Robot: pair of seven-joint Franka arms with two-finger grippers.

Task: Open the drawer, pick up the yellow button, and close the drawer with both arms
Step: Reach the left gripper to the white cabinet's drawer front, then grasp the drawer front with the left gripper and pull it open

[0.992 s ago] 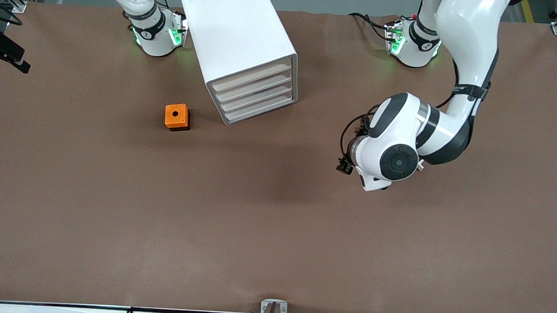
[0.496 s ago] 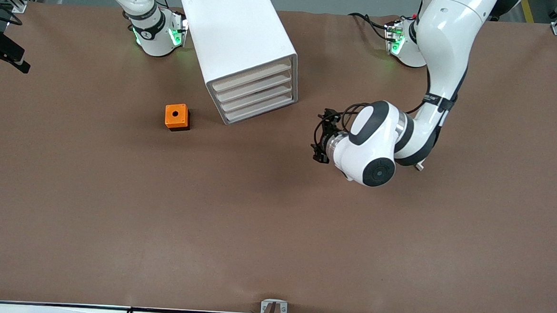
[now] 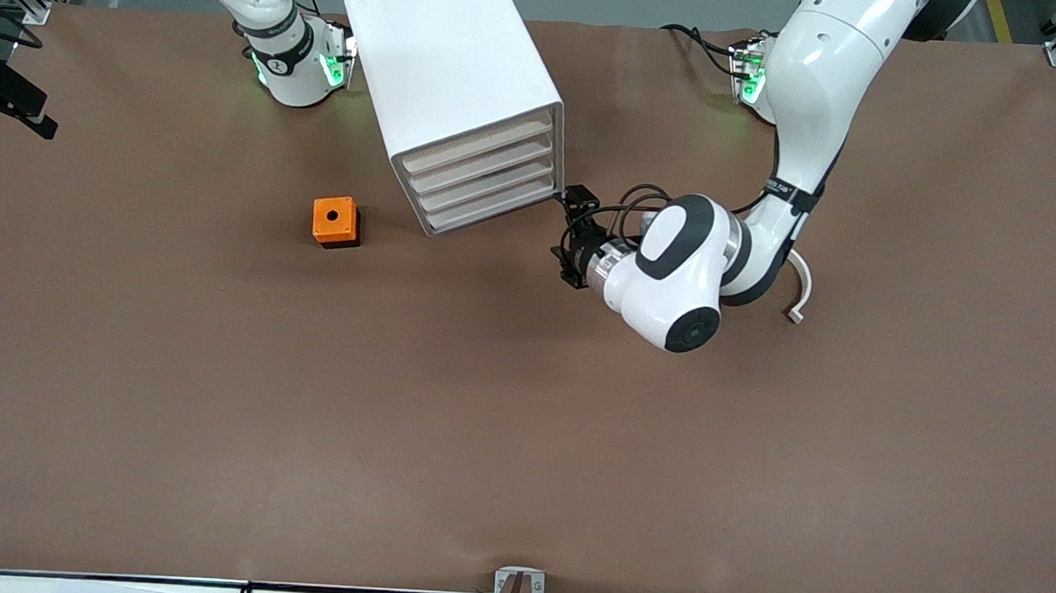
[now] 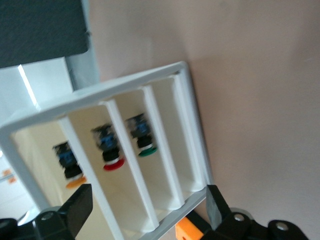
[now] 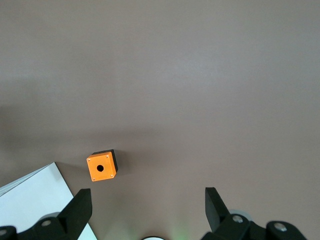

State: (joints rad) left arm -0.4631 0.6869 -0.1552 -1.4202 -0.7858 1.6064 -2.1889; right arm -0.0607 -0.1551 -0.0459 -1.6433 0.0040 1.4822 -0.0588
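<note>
The white cabinet [image 3: 454, 67] stands near the right arm's base, all four drawers shut. The drawer [image 3: 477, 140] is the uppermost one. In the left wrist view the button [image 4: 74, 174], orange-yellow capped, shows dimly through that drawer's front [image 4: 45, 150]. My left gripper [image 3: 569, 235] hovers open just in front of the drawer fronts, at the cabinet's corner toward the left arm's end, with nothing between its fingers [image 4: 80, 206]. My right gripper [image 5: 147, 210] is open and empty, high above the table, well away from the cabinet [image 5: 30, 200]; the front view shows it at the left edge.
An orange cube with a round hole [image 3: 335, 221] sits on the brown table beside the cabinet, toward the right arm's end; it also shows in both wrist views [image 5: 102, 167] [image 4: 192, 231]. A red-capped button [image 4: 112, 160] and a green-capped one [image 4: 144, 144] lie in lower drawers.
The left arm has swung toward the cabinet, bringing its open gripper from over bare table up to the drawer fronts. The right arm and the cube have not moved.
</note>
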